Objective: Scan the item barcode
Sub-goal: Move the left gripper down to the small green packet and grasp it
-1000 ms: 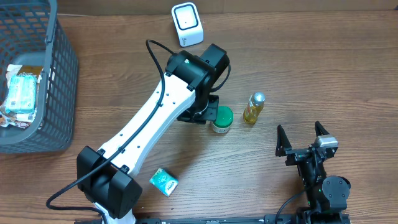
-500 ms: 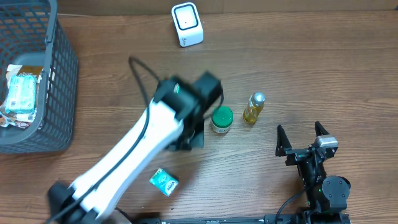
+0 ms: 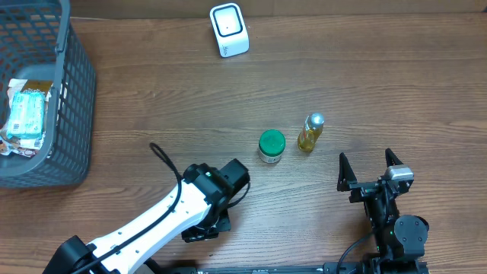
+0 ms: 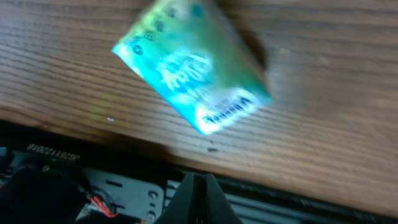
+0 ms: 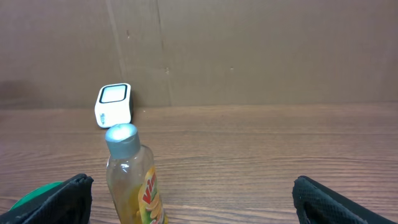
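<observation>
I've got left jaws shut on nothing just short of the teal packet (image 4: pixel 189 68) by the counter (image 3: pixel 380 76) edge, right jaws wide open facing the bottle (image 5: pixel 134 180).

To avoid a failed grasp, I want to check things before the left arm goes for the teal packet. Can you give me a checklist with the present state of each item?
1. Opening of the left end effector for a grasp: not ok, its fingers are shut together.
2. Position of the teal packet: ok, it lies on the table under the left wrist camera, apart from the fingertips.
3. Barcode side of the packet known: cannot tell, the print is blurred.
4. Access to the scanner: ok, nothing stands close in front of it.
5. Clearance from the right end effector: ok, it is open, empty and far from the packet.
</observation>
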You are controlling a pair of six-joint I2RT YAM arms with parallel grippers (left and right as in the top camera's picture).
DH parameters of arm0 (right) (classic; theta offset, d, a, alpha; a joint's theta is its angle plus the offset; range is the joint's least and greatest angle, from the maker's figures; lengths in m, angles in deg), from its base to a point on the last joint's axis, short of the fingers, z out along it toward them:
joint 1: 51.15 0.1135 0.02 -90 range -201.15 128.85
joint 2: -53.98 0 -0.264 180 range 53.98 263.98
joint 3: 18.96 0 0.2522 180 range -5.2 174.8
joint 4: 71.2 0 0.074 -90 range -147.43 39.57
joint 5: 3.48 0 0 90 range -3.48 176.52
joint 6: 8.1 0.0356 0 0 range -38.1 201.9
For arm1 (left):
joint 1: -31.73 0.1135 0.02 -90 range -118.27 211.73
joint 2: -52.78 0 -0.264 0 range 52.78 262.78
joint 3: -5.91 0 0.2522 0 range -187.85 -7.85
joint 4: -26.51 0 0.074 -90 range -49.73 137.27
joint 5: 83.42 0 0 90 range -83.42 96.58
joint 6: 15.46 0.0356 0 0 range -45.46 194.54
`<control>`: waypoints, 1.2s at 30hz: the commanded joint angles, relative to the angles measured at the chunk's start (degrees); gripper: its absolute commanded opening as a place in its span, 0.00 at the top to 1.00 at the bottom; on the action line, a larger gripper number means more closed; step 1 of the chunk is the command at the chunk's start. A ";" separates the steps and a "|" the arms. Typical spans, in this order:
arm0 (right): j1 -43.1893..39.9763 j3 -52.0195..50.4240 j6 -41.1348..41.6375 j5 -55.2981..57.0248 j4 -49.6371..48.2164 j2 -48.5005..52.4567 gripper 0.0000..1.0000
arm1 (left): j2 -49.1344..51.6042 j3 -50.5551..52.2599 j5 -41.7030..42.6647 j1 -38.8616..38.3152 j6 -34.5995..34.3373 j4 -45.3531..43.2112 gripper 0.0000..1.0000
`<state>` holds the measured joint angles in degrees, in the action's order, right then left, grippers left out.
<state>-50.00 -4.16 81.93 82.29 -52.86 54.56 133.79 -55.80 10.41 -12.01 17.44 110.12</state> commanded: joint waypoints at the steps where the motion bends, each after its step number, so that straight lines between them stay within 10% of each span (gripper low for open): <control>1: -0.26 -0.59 0.11 0.26 -0.15 -0.42 0.00 | -0.39 2.91 -2.93 2.25 -2.25 -1.86 0.95; 26: -0.26 -0.59 0.11 0.26 -0.15 -0.42 0.00 | 0.63 8.17 -1.25 31.04 26.43 -26.84 0.84; 36: -0.26 -0.59 0.11 0.26 -0.15 -0.42 0.00 | 0.63 -3.93 13.38 34.53 35.58 -8.63 0.60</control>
<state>-50.00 -4.16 81.93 82.29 -52.83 54.56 134.38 -58.03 15.38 22.61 46.84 98.49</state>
